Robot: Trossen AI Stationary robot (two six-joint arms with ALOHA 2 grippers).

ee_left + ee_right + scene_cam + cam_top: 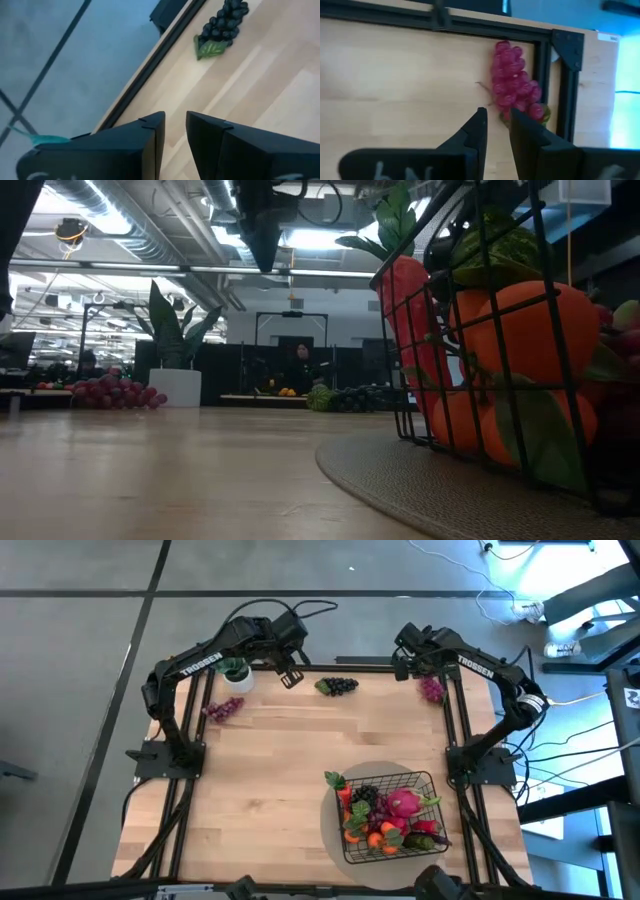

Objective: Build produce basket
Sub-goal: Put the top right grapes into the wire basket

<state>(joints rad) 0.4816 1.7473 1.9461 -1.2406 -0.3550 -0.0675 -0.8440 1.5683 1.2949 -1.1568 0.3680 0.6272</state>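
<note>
The black wire basket (392,815) stands on a round grey mat at the near right. It holds a pink dragon fruit (403,803), a carrot (340,788), oranges (520,350) and other produce. A dark grape bunch (338,686) lies at the far edge and also shows in the left wrist view (222,22). A purple bunch (222,709) lies at the far left. A pink bunch (515,85) lies in the far right corner. My left gripper (291,675) hangs above the far edge, left of the dark bunch, slightly open and empty. My right gripper (403,665) hangs near the pink bunch, slightly open and empty.
A potted plant in a white pot (236,673) stands at the far left under my left arm. A black frame rail (547,75) runs along the table's edges. Bare wood (270,790) lies between the basket and the left edge.
</note>
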